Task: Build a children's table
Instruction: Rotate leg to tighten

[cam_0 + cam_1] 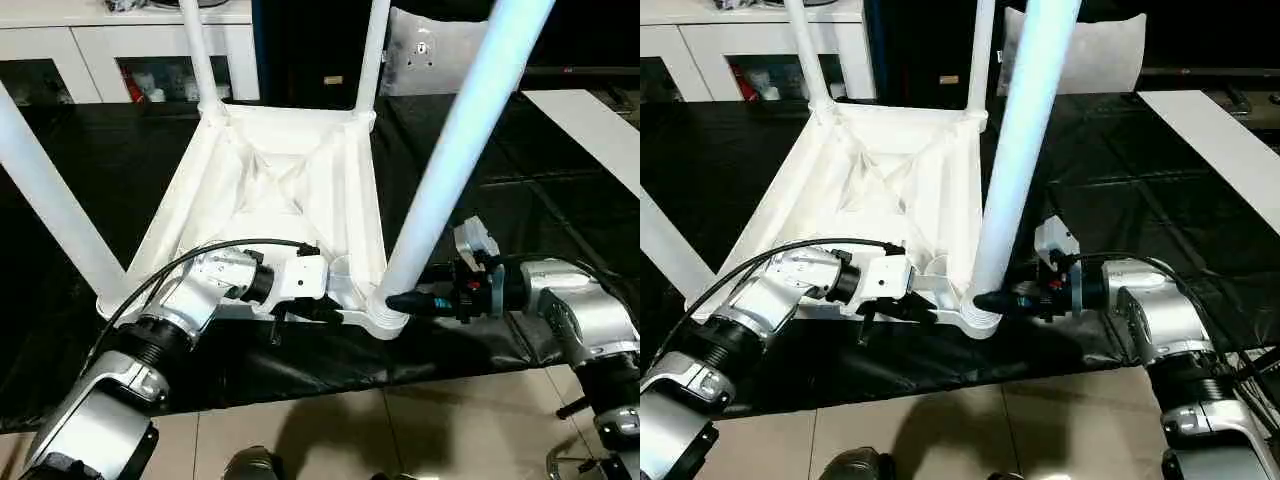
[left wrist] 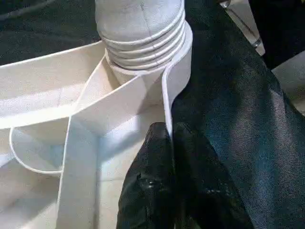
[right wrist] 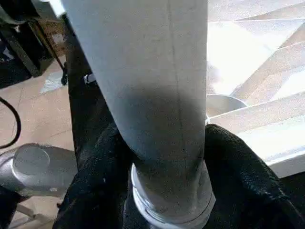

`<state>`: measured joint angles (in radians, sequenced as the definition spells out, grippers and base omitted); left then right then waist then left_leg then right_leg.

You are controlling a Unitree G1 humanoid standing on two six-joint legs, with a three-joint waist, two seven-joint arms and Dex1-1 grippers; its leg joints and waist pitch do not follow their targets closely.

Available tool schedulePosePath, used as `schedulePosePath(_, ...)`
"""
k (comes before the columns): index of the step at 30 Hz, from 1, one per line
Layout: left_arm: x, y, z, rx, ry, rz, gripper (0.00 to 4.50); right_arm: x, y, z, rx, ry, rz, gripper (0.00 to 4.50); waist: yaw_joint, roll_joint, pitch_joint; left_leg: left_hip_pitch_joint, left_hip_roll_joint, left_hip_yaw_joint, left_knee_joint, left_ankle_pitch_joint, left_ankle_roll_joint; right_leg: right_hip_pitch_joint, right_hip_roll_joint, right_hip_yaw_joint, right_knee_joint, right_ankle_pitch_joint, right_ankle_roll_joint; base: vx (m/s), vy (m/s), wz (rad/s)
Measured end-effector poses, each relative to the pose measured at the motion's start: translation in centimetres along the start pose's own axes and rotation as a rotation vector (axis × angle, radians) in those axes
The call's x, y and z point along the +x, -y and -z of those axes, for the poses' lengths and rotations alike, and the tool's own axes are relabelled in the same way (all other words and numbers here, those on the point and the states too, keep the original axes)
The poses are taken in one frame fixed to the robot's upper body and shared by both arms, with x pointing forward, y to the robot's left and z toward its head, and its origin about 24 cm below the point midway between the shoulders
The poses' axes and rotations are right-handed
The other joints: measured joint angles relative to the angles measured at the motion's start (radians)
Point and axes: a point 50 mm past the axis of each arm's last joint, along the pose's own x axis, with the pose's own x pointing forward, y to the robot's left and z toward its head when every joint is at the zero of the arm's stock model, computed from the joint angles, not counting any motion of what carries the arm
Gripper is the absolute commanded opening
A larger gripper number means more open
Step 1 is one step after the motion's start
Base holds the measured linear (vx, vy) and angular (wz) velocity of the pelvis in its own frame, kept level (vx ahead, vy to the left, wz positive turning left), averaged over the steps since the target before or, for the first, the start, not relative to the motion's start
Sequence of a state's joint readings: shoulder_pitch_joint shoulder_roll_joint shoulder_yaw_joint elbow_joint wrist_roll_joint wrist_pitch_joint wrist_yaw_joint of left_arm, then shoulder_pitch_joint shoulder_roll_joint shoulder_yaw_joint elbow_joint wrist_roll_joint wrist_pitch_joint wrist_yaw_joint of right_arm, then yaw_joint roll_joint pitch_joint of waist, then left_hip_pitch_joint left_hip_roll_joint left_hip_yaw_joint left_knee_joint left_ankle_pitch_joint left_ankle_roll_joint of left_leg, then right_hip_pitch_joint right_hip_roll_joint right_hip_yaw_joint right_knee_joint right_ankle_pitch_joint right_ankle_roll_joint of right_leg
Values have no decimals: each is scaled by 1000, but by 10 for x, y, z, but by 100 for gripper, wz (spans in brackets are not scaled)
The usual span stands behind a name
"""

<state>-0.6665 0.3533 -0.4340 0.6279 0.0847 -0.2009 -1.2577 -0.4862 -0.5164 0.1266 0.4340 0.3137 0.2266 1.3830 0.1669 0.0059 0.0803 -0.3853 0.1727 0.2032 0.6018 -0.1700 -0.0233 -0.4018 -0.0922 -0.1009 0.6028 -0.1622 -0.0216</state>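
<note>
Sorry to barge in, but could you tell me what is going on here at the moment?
The robot is assembling a white children's table, which lies upside down on a black cloth with all four legs standing in its corner sockets. The left gripper pinches the tabletop's near rim with shut jaws. The right gripper has its jaws around the base of the near right leg.

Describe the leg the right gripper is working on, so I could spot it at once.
The white table lies upside down on the black cloth, legs up. It is the leg at the near corner on the robot's right, with the right gripper straddling its base.
</note>
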Motion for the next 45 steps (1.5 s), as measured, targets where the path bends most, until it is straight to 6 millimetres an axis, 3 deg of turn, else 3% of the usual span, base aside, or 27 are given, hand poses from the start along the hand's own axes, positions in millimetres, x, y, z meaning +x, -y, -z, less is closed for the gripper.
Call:
schedulePosePath(8, 0, -2, 1, -64, -8, -34, 0, 9, 1, 1, 2, 13, 42, 194, -9, -2, -2, 2, 0, 0, 0, 0, 0, 0, 0, 0, 2, -2, 3, 0, 0, 0)
schedulePosePath(11, 1, -8, 6, -179, -18, -155, 0, 21, 11, 0, -7, 35, 210, 193, -32, -3, -3, 6, 0, 0, 1, 1, -2, 1, 0, 0, 3, -3, 5, 0, 0, 0)
schedulePosePath(14, 8, -18, 7, -297, -31, -295, 0, 35, 25, -5, 61, 58, 415, 191, -73, -4, -2, 8, 0, -1, 2, 1, -2, 2, 0, -1, 1, -3, 6, -52, 5, -8)
schedulePosePath(18, 25, -29, 1, -428, -20, -435, 0, 51, 38, -11, 142, 77, 629, 191, -108, -3, -2, 5, 2, -13, 1, 1, -2, 6, -2, -21, -21, -3, 6, 0, 0, 0)
schedulePosePath(22, 35, -36, -6, -501, -25, -557, 0, 64, 47, -18, 173, 89, 785, 191, -130, -3, -2, 1, 1, -15, 2, 1, -2, 3, -2, -23, -27, -2, 4, 0, 0, 0)
schedulePosePath(23, 36, -37, -7, -504, -24, -567, 0, 64, 48, -19, 159, 89, 795, 247, -129, -3, -2, 1, 1, -14, 2, 1, -2, 3, -2, -22, -27, -1, 2, 0, 0, 0)
schedulePosePath(24, 37, -37, -7, -503, -25, -571, 0, 64, 48, -19, 143, 87, 797, 261, -128, -3, -2, 1, 1, -14, 2, 1, -2, 3, -2, -21, -27, 1, -1, 0, 0, 0)
schedulePosePath(27, 41, -37, -14, -484, -16, -552, 0, 65, 49, -15, 122, 64, 811, 262, -108, -3, -2, -1, 1, -12, 2, 1, -2, 0, -2, -19, -26, 16, -4, 0, 0, 0)
schedulePosePath(32, 40, -36, -17, -433, -19, -528, 0, 57, 48, -13, 84, 87, 801, 319, -76, -3, -2, -1, 2, -10, -5, 1, -3, -4, -1, -19, -24, 25, -7, 0, 0, 0)
schedulePosePath(37, 34, -30, -14, -379, -14, -483, 0, 37, 45, -2, 62, 97, 724, 353, -62, -2, -2, -1, 3, -9, -7, 1, -2, -5, -1, -19, -24, 23, -5, 0, 0, 0)
schedulePosePath(40, 28, -27, -8, -351, -10, -446, 0, 24, 34, 2, -6, 86, 577, 382, -56, -2, -2, 0, 3, -8, -6, 1, -3, -3, -1, -19, -24, 24, -6, 0, 0, 0)
schedulePosePath(45, 15, -21, 0, -302, -13, -368, 0, 5, 28, 3, -37, 64, 464, 419, -55, -2, -2, 3, 3, -8, -4, 1, -3, -2, -1, -19, -25, 23, -2, 0, 0, 0)
